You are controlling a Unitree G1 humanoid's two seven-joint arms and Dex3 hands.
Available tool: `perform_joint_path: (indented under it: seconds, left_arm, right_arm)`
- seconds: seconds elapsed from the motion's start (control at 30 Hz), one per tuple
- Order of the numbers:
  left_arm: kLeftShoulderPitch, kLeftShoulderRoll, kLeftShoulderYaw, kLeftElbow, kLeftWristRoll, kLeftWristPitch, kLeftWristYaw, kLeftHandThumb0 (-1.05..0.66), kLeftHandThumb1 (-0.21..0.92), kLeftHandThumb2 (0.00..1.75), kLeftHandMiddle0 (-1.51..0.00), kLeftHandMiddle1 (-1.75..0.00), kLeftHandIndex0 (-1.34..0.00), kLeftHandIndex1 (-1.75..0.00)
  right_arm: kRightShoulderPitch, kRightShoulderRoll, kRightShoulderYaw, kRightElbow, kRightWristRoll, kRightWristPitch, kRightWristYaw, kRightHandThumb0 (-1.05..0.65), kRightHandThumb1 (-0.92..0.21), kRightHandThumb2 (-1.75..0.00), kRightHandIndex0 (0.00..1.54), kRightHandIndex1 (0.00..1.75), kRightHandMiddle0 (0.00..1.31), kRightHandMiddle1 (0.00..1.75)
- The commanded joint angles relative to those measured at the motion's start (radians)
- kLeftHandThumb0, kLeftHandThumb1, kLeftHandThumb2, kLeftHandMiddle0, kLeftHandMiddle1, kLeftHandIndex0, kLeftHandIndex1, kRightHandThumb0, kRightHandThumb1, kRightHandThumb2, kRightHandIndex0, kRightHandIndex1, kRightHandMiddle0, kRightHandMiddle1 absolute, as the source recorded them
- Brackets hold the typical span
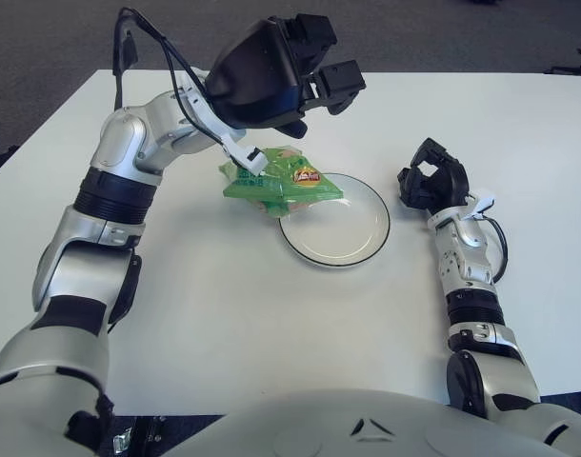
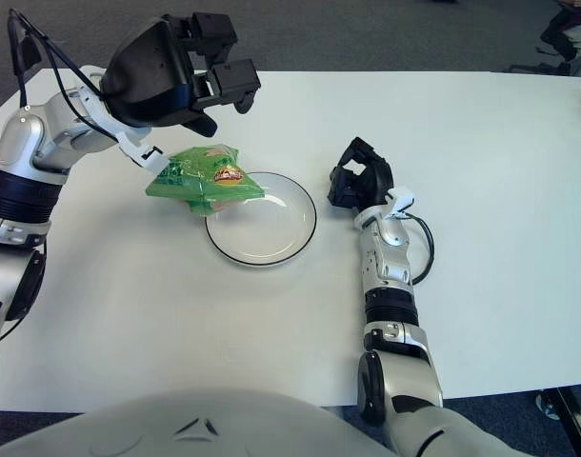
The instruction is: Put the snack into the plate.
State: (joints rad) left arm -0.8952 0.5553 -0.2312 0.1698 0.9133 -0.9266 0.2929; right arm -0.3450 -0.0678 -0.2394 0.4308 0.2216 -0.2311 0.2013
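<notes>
snack (image 1: pixel 283 181) overlaps the plate's (image 1: pixel 362 243) left rim, right hand (image 1: pixel 431 181) to its right.

A white table (image 1: pixel 271 314) fills most of the view. Beyond the table's far edge lies grey floor (image 1: pixel 62 38). At the far right past the table, a dark object (image 2: pixel 567 38) stands on the floor, too cut off to identify.

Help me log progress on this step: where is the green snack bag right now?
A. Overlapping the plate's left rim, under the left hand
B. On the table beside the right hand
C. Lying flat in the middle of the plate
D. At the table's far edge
A: the green snack bag overlaps the left rim of the plate, just below the left hand; the right hand shows right of the plate.
</notes>
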Motion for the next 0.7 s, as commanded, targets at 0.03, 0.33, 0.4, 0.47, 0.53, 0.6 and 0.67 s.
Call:
perform_joint_path:
  seconds: [0.03,0.33,0.4,0.47,0.53,0.6,0.67]
  left_arm:
    - [-0.015,0.011,-0.002,0.004,0.008,-0.002,0.010,0.00,0.00,1.67,-0.87,-1.70,-0.62,-1.75]
    - [0.084,0.165,-0.002,-0.021,0.021,0.056,-0.190,0.00,0.35,1.28,-0.48,-1.74,-0.45,-1.74]
    - [0.108,0.212,0.001,0.051,-0.021,0.043,-0.227,-0.01,0.44,1.17,-0.42,-1.74,-0.40,-1.73]
    - [0.110,0.234,-0.013,0.083,-0.070,0.045,-0.296,-0.01,0.52,1.07,-0.36,-1.74,-0.34,-1.74]
    - [0.089,0.248,-0.044,0.097,-0.119,0.050,-0.404,0.21,0.63,0.92,-0.33,-1.74,-0.14,-1.55]
    - [0.072,0.261,-0.071,0.131,-0.139,0.038,-0.475,-0.08,0.47,0.99,-0.17,-1.58,-0.07,-1.38]
    - [0.078,0.270,-0.081,0.178,-0.128,0.019,-0.474,-0.24,0.37,1.04,-0.09,-1.42,-0.04,-1.26]
  right_arm:
    - [0.099,0.031,0.000,0.055,0.013,0.004,-0.001,-0.53,-0.21,-1.45,1.32,1.75,0.70,1.75]
    - [0.099,0.032,-0.007,0.048,0.027,0.017,0.004,-0.53,-0.21,-1.44,1.32,1.75,0.70,1.75]
    - [0.099,0.030,-0.007,0.048,0.030,0.019,0.008,-0.53,-0.22,-1.44,1.33,1.75,0.70,1.75]
    - [0.098,0.029,-0.008,0.049,0.032,0.020,0.011,-0.52,-0.22,-1.44,1.33,1.75,0.70,1.75]
    - [0.098,0.028,-0.009,0.049,0.032,0.021,0.010,-0.52,-0.22,-1.44,1.33,1.75,0.70,1.75]
    - [0.099,0.027,-0.008,0.048,0.031,0.023,0.006,-0.52,-0.22,-1.44,1.33,1.75,0.70,1.75]
    - [0.101,0.025,-0.007,0.045,0.031,0.024,0.005,-0.52,-0.22,-1.44,1.33,1.75,0.70,1.75]
